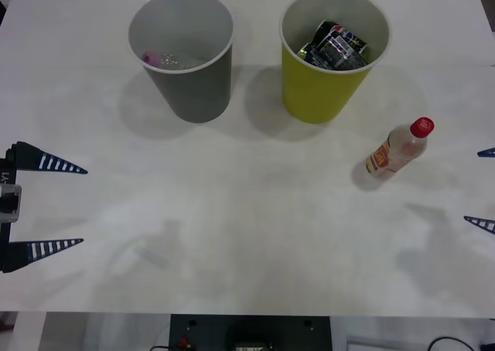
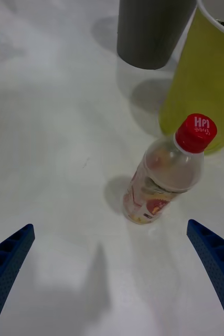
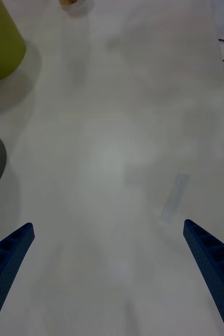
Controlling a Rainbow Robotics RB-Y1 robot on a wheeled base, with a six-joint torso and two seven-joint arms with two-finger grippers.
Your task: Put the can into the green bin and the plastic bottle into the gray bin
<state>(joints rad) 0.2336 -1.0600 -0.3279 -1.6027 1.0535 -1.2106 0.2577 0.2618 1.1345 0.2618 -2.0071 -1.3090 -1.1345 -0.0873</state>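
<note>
Plastic bottle (image 1: 397, 151) upright on desk (image 1: 247, 235), center right of frame, below green bin (image 1: 329, 88); right hand (image 1: 481, 187) released alongside. Next: close in, grasp, carry to gray bin (image 1: 189, 80).

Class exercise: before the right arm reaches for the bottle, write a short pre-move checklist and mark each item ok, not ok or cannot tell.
1. Small clear plastic bottle with red cap standing upright on the white table: ok.
2. Right gripper open, bottle ahead between its fingers: ok.
3. Dark gray tapered bin upright, mouth open: ok.
4. Cans already in yellow-green tapered bin: ok.
5. Left gripper open, away from the bottle: ok.
6. Small pink item in the gray bin, identity: cannot tell.
</note>
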